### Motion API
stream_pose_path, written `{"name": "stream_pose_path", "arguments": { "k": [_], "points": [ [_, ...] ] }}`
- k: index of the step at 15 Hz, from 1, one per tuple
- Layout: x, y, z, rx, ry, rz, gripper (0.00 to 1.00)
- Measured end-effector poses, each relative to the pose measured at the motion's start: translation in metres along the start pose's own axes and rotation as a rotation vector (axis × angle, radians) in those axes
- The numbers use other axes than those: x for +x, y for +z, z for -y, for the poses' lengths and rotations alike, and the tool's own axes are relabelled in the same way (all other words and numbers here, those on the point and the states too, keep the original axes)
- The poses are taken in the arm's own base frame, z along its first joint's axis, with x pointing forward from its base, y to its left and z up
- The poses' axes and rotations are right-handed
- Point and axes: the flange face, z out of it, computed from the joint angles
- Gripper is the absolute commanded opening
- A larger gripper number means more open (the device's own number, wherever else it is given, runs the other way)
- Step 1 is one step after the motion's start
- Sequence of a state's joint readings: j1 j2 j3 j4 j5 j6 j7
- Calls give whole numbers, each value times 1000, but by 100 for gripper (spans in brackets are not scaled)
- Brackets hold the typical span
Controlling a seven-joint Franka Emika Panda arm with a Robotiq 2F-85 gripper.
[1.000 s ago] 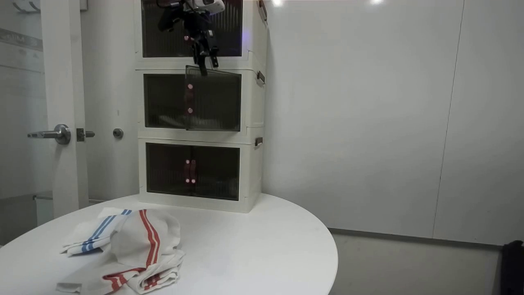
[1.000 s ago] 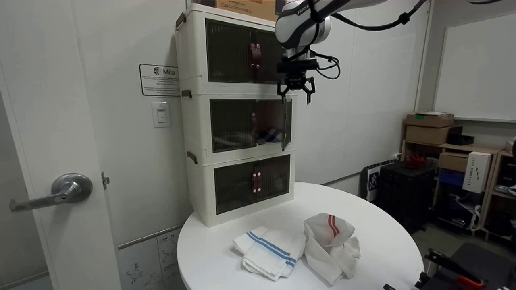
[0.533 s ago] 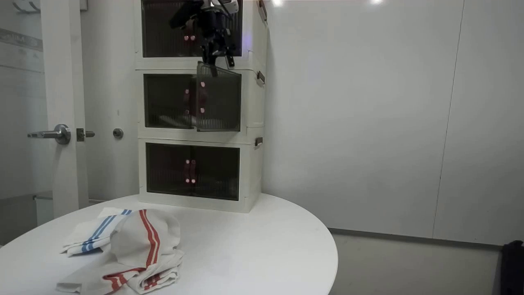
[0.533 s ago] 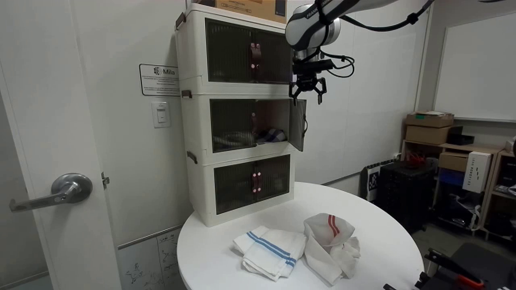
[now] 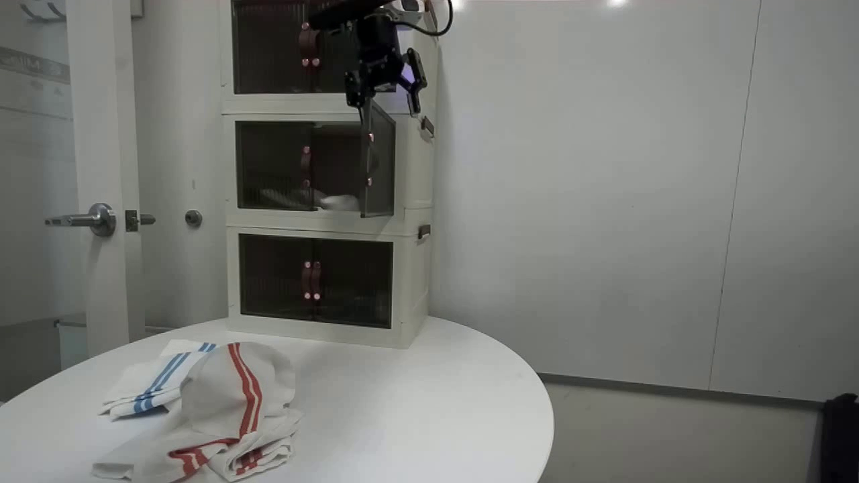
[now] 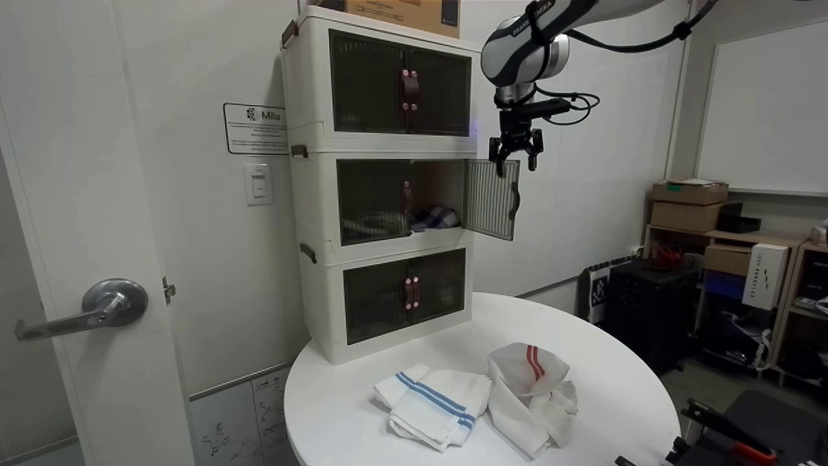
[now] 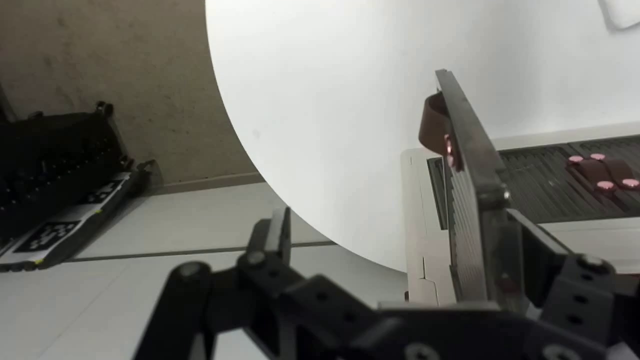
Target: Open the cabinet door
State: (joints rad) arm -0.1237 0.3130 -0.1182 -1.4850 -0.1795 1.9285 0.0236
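The cabinet door, a dark tinted ribbed panel with a reddish-brown handle, stands swung out from the middle tier of the white cabinet; it shows in both exterior views [image 5: 380, 164] [image 6: 491, 202] and edge-on in the wrist view [image 7: 466, 225]. My gripper is at its top edge in both exterior views [image 5: 384, 107] [image 6: 516, 169]. In the wrist view the gripper [image 7: 401, 222] is wide open. One finger is close against the door's inner side; the other is well away on the handle side. The exact contact is hard to tell.
The middle tier's neighbouring door [image 6: 374, 202] is shut, with cloth [image 6: 438, 218] inside beside it. The top doors [image 6: 369, 84] and bottom doors [image 6: 378, 298] are shut. Blue-striped [image 6: 436, 401] and red-striped towels [image 6: 527, 395] lie on the round white table [image 6: 621, 401].
The cabinet door has swung much further outward. My gripper has moved with its top edge, to the right in both exterior views, and has turned. The fingers stay apart.
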Motion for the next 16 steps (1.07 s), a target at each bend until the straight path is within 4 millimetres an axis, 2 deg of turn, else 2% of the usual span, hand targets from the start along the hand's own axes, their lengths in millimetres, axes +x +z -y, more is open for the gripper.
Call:
{"name": "stream_pose_path", "arguments": {
  "k": [6,10,13,16],
  "points": [
    [-5,-10,-36,6,-325,-17,100],
    [-7,-18,-47,37,-499,-49,100],
    [-16,-32,-55,112,-495,-50,100],
    [-42,-62,-64,199,-462,11,100]
  ]
}}
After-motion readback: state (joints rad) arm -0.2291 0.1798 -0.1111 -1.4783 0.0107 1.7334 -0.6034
